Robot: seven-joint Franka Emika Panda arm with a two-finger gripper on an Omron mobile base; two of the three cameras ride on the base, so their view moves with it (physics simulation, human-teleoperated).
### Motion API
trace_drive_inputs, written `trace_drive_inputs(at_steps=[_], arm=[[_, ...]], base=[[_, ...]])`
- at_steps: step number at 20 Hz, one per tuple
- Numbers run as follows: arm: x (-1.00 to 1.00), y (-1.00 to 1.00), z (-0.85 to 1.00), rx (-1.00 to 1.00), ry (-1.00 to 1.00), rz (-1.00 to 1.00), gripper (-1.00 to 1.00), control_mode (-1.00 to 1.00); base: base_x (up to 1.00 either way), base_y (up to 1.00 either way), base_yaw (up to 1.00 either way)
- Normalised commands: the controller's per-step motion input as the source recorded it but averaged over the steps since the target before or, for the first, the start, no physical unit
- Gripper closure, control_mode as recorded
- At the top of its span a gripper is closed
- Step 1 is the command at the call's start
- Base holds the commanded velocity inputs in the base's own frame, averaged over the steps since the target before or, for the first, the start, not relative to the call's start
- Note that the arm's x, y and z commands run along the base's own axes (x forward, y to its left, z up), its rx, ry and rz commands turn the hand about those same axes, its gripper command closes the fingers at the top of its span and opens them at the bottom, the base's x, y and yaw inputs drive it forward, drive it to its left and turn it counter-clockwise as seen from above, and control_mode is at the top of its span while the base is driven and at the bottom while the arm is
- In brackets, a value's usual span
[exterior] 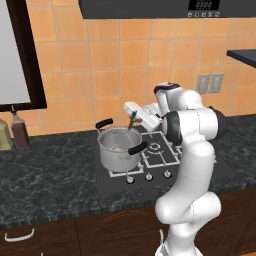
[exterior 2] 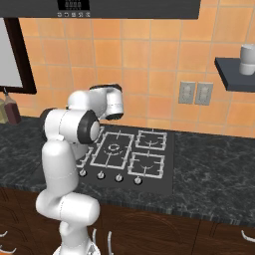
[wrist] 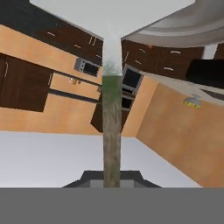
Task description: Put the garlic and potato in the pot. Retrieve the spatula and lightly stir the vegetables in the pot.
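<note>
My hand (exterior: 136, 116) is clenched on the spatula (exterior: 132, 121), whose long axis runs steeply down from my hand into the pot (exterior: 119, 148) just below.

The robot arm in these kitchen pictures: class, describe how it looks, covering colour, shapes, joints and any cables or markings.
The glossy white robot arm is built from thick rounded tubular segments, bulging at the elbows. Its joints carry dark, nearly black bands and end caps, plain in the right base view too. The white gripper is a slimmer, blocky piece at the arm's end. No cables or markings are visible.
</note>
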Motion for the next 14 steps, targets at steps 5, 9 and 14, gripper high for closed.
trace_drive_inputs(at_steps=[5, 9, 14], arm=[[0.01, 0.00, 0.05, -0.07, -0.08, 0.00, 1.00, -1.00], [0.00, 0.00, -0.42, -0.03, 0.05, 0.00, 1.00, -1.00], [0.00, 0.03, -0.56, 0.00, 0.18, 0.00, 1.00, -1.00]], base=[[0.00, 0.00, 0.00], [0.00, 0.00, 0.00], [0.00, 0.00, 0.00]])
